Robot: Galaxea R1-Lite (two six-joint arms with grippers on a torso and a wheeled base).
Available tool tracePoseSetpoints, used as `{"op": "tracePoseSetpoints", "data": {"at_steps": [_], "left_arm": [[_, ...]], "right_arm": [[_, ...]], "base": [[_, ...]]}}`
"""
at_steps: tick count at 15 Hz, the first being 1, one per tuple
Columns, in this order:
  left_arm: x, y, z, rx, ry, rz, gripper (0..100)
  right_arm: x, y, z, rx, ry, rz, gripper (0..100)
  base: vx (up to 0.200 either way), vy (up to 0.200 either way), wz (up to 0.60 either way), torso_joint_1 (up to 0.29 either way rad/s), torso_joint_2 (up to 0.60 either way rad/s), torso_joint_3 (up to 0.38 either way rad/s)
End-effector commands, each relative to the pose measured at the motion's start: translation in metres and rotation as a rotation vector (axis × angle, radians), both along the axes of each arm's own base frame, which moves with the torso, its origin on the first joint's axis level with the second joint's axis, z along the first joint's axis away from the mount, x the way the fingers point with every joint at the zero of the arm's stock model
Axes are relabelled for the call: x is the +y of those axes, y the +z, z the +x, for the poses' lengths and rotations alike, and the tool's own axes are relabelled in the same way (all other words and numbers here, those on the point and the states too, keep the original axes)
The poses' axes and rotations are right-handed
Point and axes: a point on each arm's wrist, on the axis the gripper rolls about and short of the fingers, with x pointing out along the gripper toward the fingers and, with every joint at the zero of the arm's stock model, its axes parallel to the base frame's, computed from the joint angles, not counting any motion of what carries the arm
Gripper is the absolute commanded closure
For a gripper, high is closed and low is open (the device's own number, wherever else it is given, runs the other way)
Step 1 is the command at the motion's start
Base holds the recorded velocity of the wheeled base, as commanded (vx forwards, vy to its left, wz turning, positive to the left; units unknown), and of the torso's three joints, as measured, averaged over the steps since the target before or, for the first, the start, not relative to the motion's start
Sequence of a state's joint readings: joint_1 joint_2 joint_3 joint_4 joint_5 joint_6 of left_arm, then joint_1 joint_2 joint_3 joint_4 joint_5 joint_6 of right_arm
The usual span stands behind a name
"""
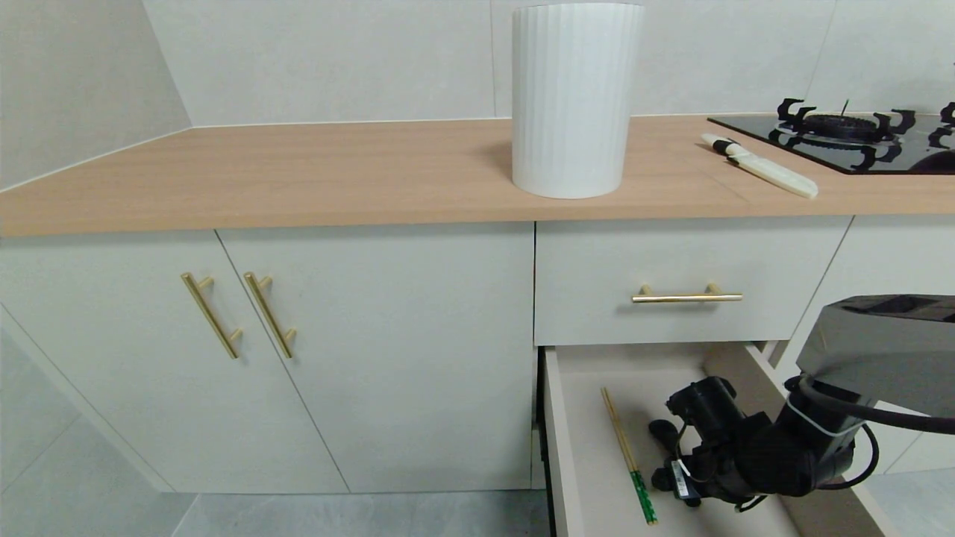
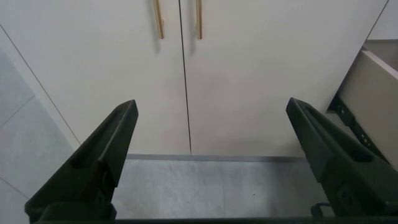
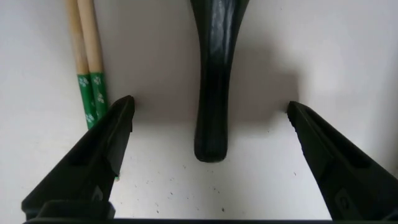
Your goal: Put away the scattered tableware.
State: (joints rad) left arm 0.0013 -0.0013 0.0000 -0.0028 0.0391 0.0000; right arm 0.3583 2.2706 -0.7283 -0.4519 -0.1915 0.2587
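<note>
Spoon [image 3: 211, 81], black, lies on the open drawer's [image 1: 578, 447] floor between the spread fingers of the right gripper [image 3: 209, 107], ungripped. Green-tipped chopsticks [image 1: 629, 459] lie just left. Left gripper [image 2: 211, 112], fingers apart, faces the cabinet doors [image 2: 249, 74]. Knife [image 1: 761, 165] rests on the far countertop [image 1: 298, 171].

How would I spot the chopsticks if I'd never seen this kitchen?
Look below the wooden counter to the open drawer, right of the two cupboard doors. The chopsticks lie on its floor: a pale pair with green patterned ends, unlike the all-black utensil beside them.

Bright, even light; black spoon [image 3: 210, 93] casts soft shadow.
</note>
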Motion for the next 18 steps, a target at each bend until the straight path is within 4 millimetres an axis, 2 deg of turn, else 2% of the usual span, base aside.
{"op": "tracePoseSetpoints", "data": {"at_steps": [1,2,3,4,7,10,18], "left_arm": [[0.000,0.000,0.000,0.001,0.001,0.000,0],[0.000,0.000,0.000,0.001,0.001,0.000,0],[0.000,0.000,0.000,0.001,0.001,0.000,0],[0.000,0.000,0.000,0.001,0.001,0.000,0],[0.000,0.000,0.000,0.001,0.001,0.000,0],[0.000,0.000,0.000,0.001,0.001,0.000,0],[0.000,0.000,0.000,0.001,0.001,0.000,0]], "right_arm": [[-0.004,0.044,-0.008,-0.111,-0.026,0.032,0],[-0.008,0.080,-0.020,-0.184,-0.024,0.059,0],[-0.012,0.102,-0.029,-0.208,-0.024,0.068,0],[-0.017,0.136,-0.042,-0.237,-0.024,0.079,0],[-0.031,0.192,-0.087,-0.255,-0.007,0.113,0],[-0.032,0.198,-0.112,-0.214,0.051,0.142,0],[-0.025,0.203,-0.127,-0.204,0.115,0.137,0]], "base": [[0.000,0.000,0.00,0.000,0.00,0.000],[0.000,0.000,0.00,0.000,0.00,0.000],[0.000,0.000,0.00,0.000,0.00,0.000],[0.000,0.000,0.00,0.000,0.00,0.000],[0.000,0.000,0.00,0.000,0.00,0.000],[0.000,0.000,0.00,0.000,0.00,0.000],[0.000,0.000,0.00,0.000,0.00,0.000]]}}
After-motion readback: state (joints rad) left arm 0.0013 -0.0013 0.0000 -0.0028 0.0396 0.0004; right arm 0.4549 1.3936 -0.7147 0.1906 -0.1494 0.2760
